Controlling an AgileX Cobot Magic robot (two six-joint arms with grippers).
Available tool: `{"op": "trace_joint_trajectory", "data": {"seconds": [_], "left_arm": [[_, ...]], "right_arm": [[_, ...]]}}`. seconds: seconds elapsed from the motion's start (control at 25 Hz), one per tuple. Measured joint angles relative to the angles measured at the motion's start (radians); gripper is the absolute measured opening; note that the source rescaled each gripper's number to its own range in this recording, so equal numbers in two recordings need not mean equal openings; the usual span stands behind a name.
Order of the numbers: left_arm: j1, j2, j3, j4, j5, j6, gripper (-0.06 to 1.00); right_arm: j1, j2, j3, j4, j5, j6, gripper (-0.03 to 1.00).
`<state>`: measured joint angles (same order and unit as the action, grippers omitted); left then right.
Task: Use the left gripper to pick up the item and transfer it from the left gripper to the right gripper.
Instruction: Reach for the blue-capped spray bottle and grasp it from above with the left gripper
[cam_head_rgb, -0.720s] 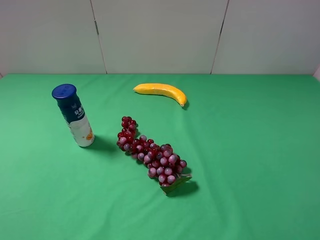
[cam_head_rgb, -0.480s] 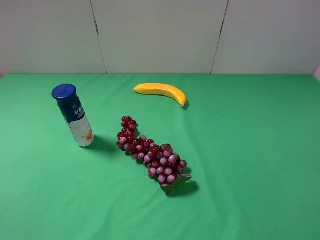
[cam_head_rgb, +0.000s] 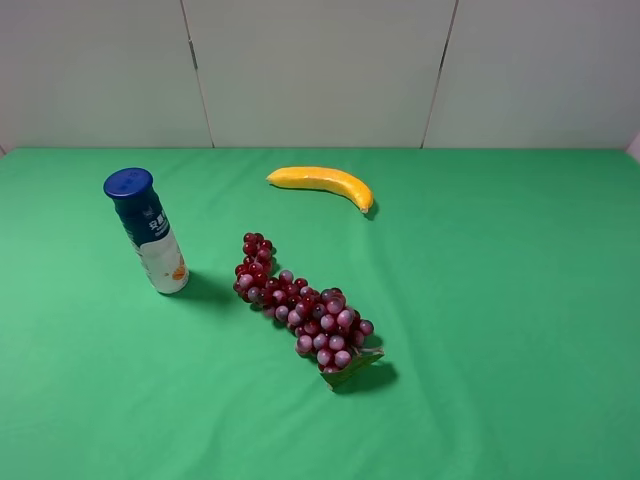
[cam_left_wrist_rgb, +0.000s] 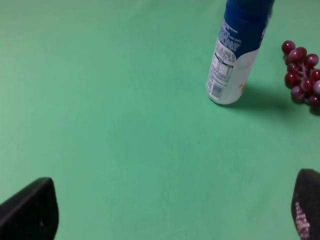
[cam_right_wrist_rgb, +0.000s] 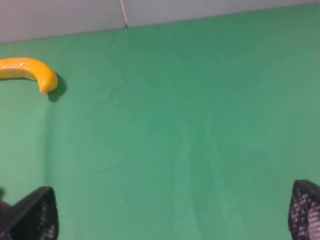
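table (cam_head_rgb: 520, 330) right half: bare, free passage | bottle (cam_head_rgb: 148, 232): upright at left, with bare table to its left, in front and behind | grape bunch (cam_head_rgb: 300, 305): lies near the bottle's right, narrowing that side, not touching | banana (cam_head_rgb: 322, 181): toward the back, well apart from both | middle front: bare

Work surface: green cloth (cam_head_rgb: 520, 300), matte and smooth, filling the view edge to edge. Behind it stands a pale grey-white wall (cam_head_rgb: 320, 70) of flat panels. Two thin dark seams (cam_head_rgb: 197, 75) run down the wall, slightly slanted. The cloth meets the wall in a straight line. Light is even and diffuse; shadows are short and soft.
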<state>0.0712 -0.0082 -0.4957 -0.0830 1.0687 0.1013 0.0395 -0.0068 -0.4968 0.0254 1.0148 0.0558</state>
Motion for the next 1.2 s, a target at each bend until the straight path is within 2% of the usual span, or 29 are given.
{"op": "trace_joint_trajectory", "data": {"seconds": [0.4, 0.52, 0.8, 1.2], "left_arm": [[0.000, 0.000, -0.006, -0.003, 0.002, 0.000, 0.87], [0.000, 0.022, -0.043, -0.003, 0.036, 0.000, 0.88], [0.000, 0.204, -0.171, -0.003, 0.064, 0.000, 0.98], [0.000, 0.526, -0.347, -0.036, 0.064, 0.005, 0.99]], "right_arm": [[0.000, 0.000, 0.000, 0.000, 0.000, 0.000, 1.00], [0.000, 0.000, 0.000, 0.000, 0.000, 0.000, 1.00], [0.000, 0.000, 0.000, 0.000, 0.000, 0.000, 1.00], [0.000, 0.000, 0.000, 0.000, 0.000, 0.000, 1.00]]}}
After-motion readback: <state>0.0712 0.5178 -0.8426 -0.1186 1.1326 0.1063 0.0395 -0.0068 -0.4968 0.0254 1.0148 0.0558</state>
